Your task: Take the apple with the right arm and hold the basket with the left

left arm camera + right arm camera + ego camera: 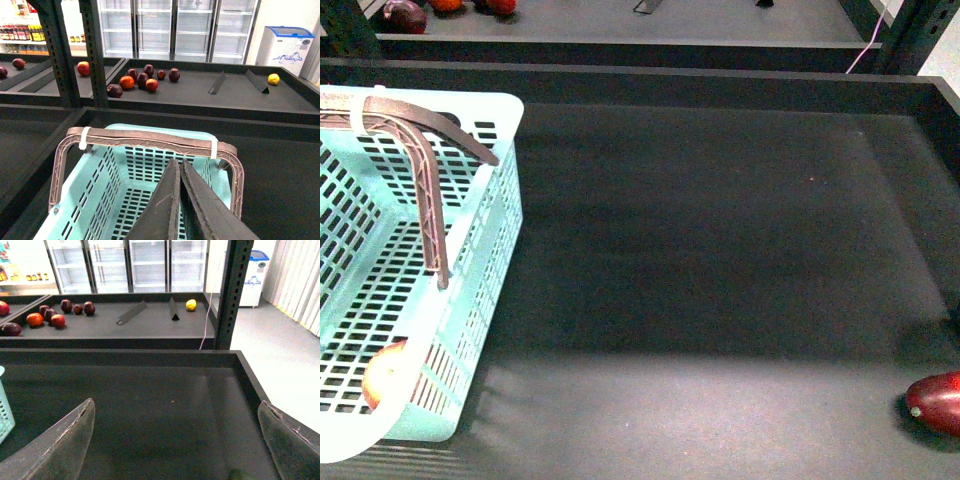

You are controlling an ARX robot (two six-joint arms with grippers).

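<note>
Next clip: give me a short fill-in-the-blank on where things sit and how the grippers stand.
1. The apple lies inside the ____.
2. The maroon fruit lies on the tray's ____ side in the front view.
3. The left gripper has its fingers ____.
4. The right gripper has its fingers ____.

Missing words: basket; right; shut; open

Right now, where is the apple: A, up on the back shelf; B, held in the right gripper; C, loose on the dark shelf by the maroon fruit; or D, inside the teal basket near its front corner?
D: the front view shows the apple lying on the slotted floor of the basket, behind its near wall.
</note>
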